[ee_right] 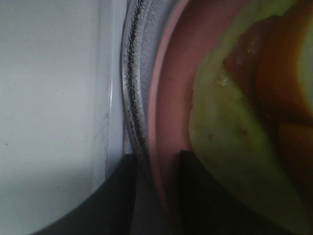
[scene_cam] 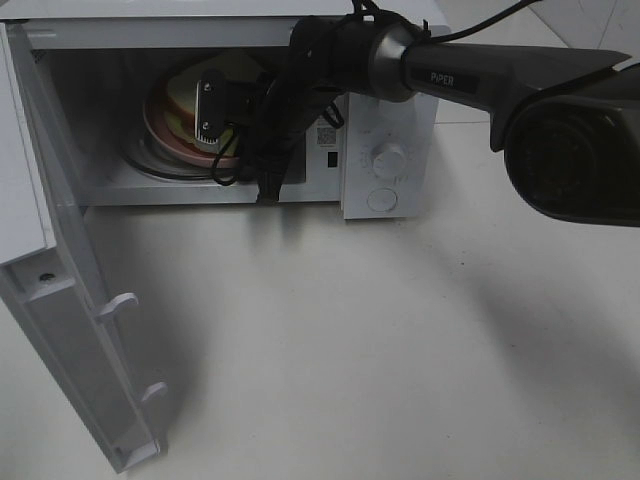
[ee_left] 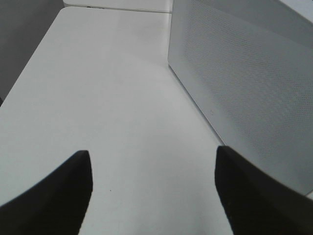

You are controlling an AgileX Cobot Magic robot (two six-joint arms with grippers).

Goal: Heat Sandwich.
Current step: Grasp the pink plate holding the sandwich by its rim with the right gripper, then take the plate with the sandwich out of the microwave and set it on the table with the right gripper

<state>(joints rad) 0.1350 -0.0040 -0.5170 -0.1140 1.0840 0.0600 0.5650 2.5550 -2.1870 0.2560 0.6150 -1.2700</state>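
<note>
Right gripper (ee_right: 155, 166) inside microwave (scene_cam: 390, 110), jaws narrow astride pink plate (ee_right: 171, 98) rim, clamp unclear; sandwich (ee_right: 225, 132) just past fingertips, deeper in microwave; left gripper (ee_left: 152, 156) wide, outside it.

sandwich (scene_cam: 182, 88): from the high camera I get only a pale sliver — the right arm (scene_cam: 470, 75) covers the rest. In the right wrist view it is blurred and runs off the frame.
pink plate (scene_cam: 157, 127): mostly behind that arm's wrist.
right fingers (ee_right: 210, 196): dark blurs either side of the pink plate's rim — I can't tell if they touch it.
left fingers (ee_left: 54, 196): tips only, soft, cut by the frame.
microwave door (scene_cam: 60, 300): clipped at the left edge.
dial (scene_cam: 388, 158): markings too small for me to read.
</note>
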